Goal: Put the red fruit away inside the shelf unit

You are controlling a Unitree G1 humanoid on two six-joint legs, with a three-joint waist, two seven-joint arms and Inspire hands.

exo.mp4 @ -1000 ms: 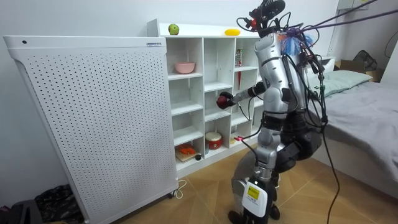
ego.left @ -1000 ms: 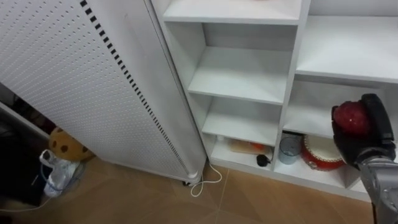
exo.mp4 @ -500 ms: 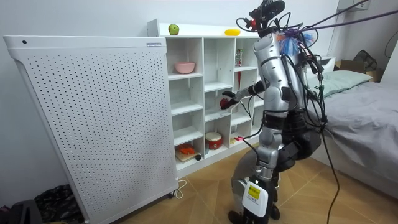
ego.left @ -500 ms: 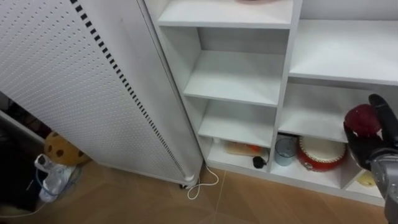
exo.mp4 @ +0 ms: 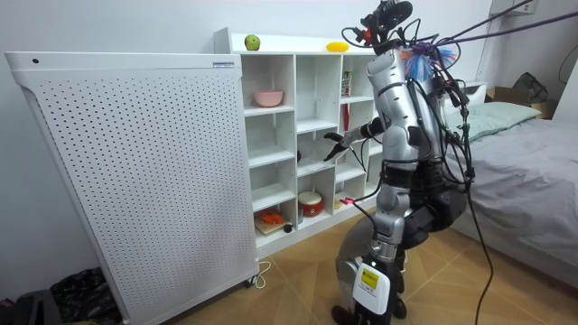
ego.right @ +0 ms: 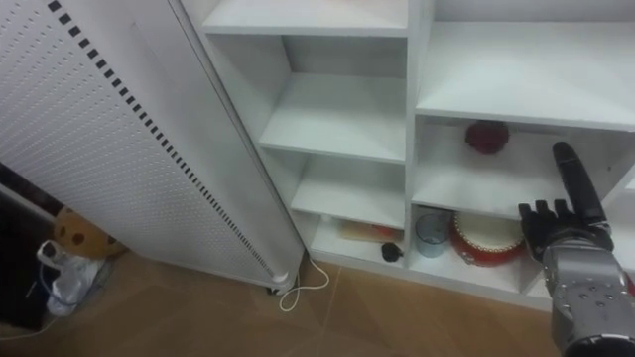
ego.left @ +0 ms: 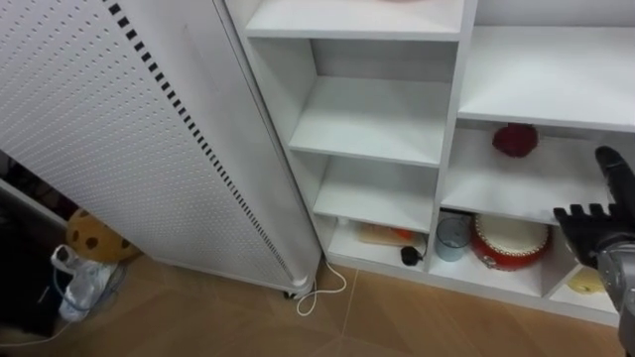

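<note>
Red fruit (ego.left: 514, 139) sits toward the back of a shelf (ego.left: 496, 190) in the closet's second column from the left, resting loose. Could be an apple or a pomegranate, hard to tell from here. Either way I'd guess it's firm, smooth, not heavy and happy to roll, so cup it round the widest part. Right hand (ego.left: 593, 230) is empty, fingers straight and spread, below and right of the fruit, clearly apart.
</note>
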